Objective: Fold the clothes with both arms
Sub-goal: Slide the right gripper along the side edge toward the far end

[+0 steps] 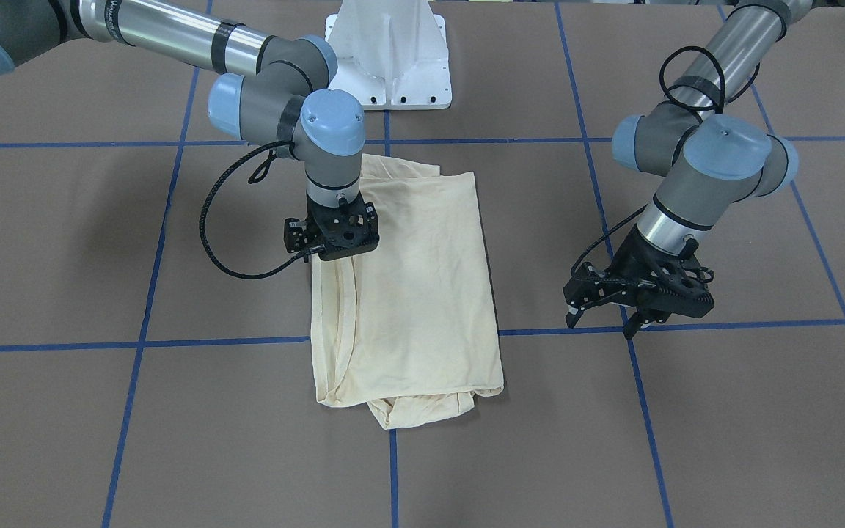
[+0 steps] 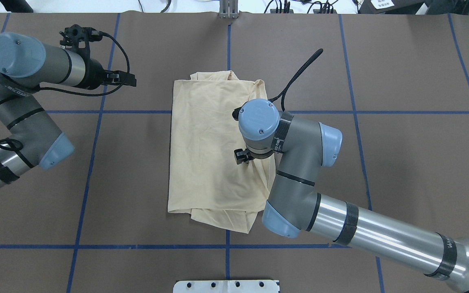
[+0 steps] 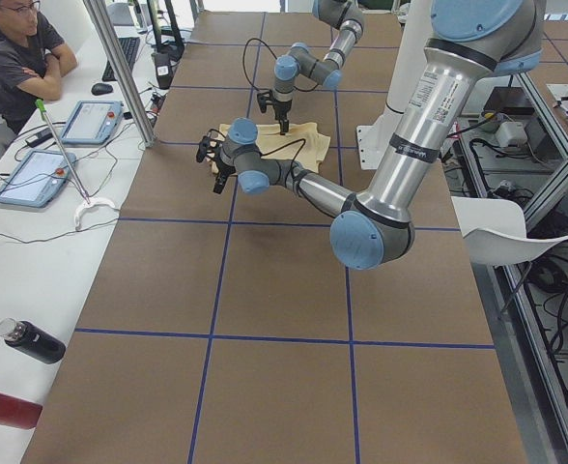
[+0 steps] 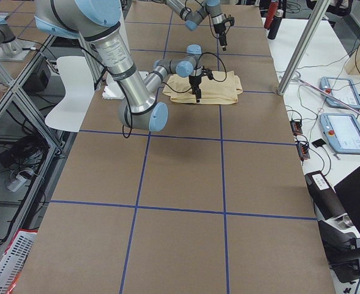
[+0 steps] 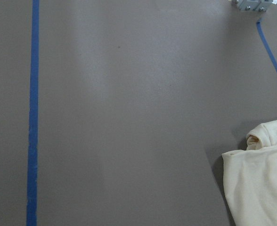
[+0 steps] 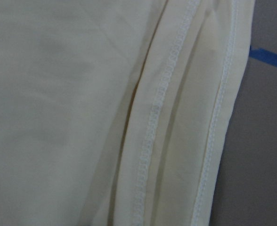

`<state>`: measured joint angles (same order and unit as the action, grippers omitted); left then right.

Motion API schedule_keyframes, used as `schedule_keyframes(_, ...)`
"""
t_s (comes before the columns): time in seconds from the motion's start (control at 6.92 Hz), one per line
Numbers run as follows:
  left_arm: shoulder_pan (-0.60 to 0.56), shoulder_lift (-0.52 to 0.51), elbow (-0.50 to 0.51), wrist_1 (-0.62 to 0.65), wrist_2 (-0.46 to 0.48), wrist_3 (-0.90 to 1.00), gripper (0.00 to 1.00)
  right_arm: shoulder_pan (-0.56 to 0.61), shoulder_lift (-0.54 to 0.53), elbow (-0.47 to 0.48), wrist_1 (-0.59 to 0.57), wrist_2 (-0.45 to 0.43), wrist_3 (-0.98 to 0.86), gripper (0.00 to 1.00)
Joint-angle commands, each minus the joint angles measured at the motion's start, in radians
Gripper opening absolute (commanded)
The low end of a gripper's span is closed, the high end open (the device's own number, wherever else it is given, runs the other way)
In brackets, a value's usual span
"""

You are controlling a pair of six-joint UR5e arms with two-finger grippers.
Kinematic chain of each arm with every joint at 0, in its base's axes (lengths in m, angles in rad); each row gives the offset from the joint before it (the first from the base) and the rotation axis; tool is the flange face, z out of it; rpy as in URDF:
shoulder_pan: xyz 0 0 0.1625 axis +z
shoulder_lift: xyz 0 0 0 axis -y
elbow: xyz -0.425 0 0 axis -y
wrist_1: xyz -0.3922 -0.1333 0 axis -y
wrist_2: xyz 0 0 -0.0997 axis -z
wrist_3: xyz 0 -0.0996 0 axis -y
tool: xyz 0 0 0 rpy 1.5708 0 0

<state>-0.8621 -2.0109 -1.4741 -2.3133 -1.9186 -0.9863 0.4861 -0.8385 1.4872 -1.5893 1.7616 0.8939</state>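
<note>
The pale cream-yellow fabric shirt (image 1: 415, 279) lies folded in a rectangle mid-way on the brown, blue-taped surface (image 1: 686, 425). My right black end effector (image 1: 333, 236) sits over its hemmed edge, likely to grip there, but I cannot tell its spread. The left end effector (image 1: 603, 323) hovers wide, off the cloth.
</note>
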Motion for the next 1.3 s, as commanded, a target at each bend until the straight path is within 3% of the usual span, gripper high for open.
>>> schedule_keyframes(0.0, 0.000, -0.002, -0.002, 0.000, 0.000, -0.003, 1.00, 0.006, -0.001, -0.002, -0.001, 0.004, -0.001, 1.00)
schedule_keyframes(1.16, 0.000, -0.017, 0.000, 0.000, 0.000, -0.006, 1.00, 0.072, -0.025, -0.004, -0.044, 0.044, -0.010, 1.00)
